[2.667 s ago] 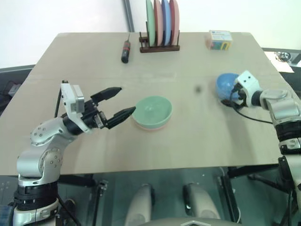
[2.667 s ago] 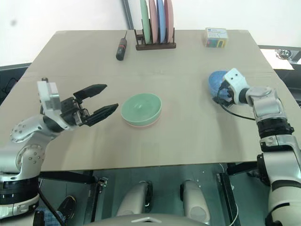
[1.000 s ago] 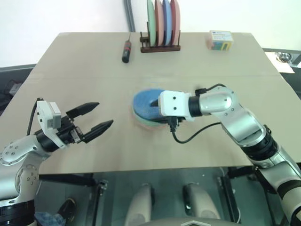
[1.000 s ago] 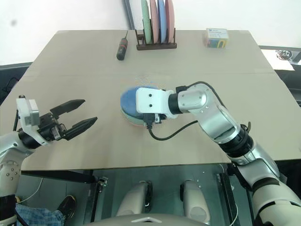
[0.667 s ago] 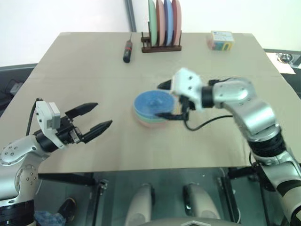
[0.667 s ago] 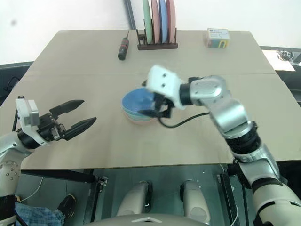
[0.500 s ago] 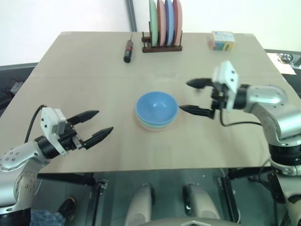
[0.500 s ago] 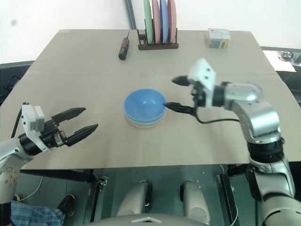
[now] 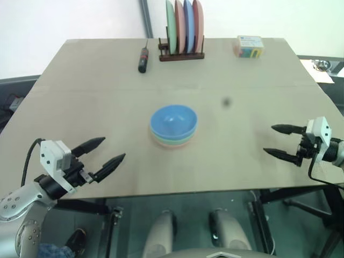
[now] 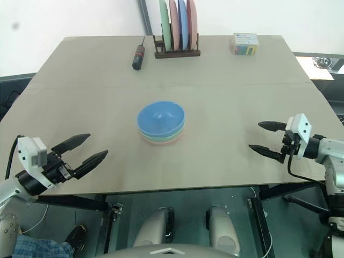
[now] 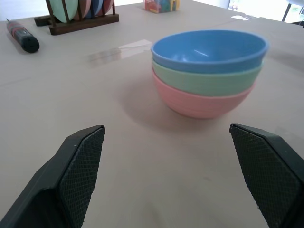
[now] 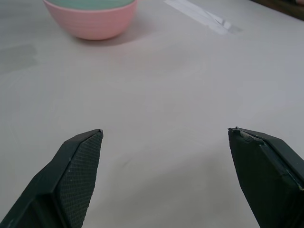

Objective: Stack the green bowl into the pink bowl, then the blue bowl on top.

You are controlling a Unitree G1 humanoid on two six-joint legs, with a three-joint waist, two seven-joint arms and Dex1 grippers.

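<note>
Nearest the robot, the front edge of the pale tan table [image 9: 226, 172] gives way to a dark floor below. The left gripper [image 9: 102, 156] hangs over the near left corner of the table, its two black fingers spread wide with nothing between them. The right gripper [image 9: 279, 141] sits over the near right part of the table, fingers likewise wide apart and empty, pointing toward the middle.

At the middle of the table, well apart from both grippers, stands the stack: the pink bowl [image 11: 202, 99] rests on the table, the green bowl [image 11: 206, 78] is nested in it, and the blue bowl [image 9: 173, 119] sits on top, open side up. The surface around the stack is bare and matte, with a faint seam running across it beyond the bowls and a small dark spot [image 9: 226, 101] to the right.

Along the far edge lie a black and red screwdriver [image 9: 143, 56], a dark wooden rack [image 9: 181, 54] holding coloured plates [image 9: 184, 24] upright on edge, and a small colourful box [image 9: 248, 46] further right. Behind the table rises a plain white wall, with a dark pole [image 9: 145, 19] leaning against it.
</note>
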